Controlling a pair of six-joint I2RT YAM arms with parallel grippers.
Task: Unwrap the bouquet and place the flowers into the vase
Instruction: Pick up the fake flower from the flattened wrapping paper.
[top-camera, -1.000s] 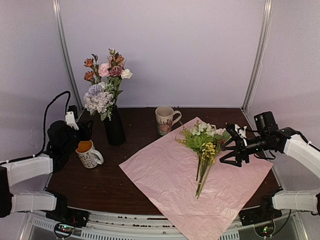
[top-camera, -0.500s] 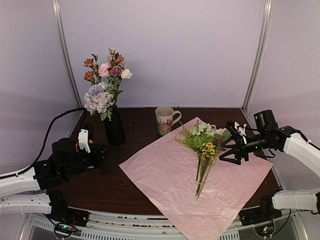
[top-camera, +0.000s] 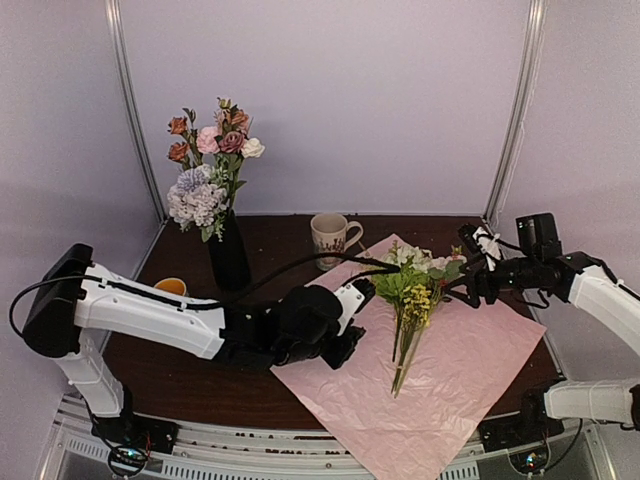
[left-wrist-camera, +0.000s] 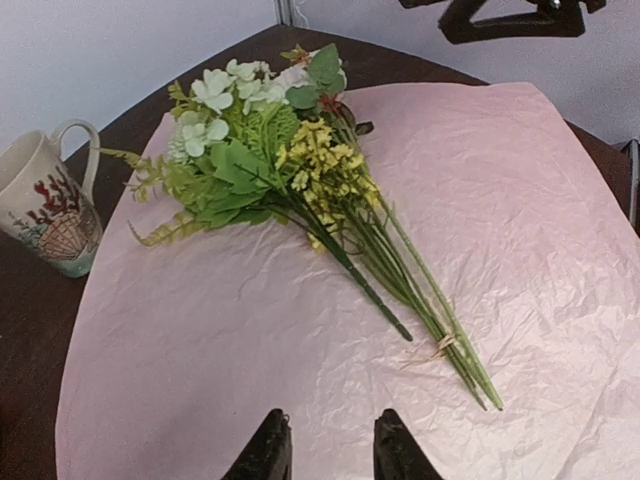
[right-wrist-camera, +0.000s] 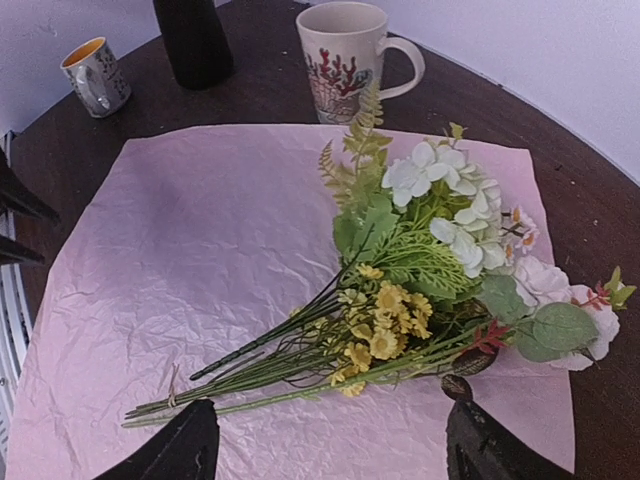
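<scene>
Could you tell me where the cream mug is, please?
Top view: the cream patterned mug stands far centre, between the tall matte black vase and the crinkled pink paper sheet.

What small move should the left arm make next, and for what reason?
Probably ease the left gripper forward and down to the tied stems, then close. Its fingers hover apart above the pink paper with nothing between them, the stems lie just ahead, and these flowers are not yet in the vase.
</scene>
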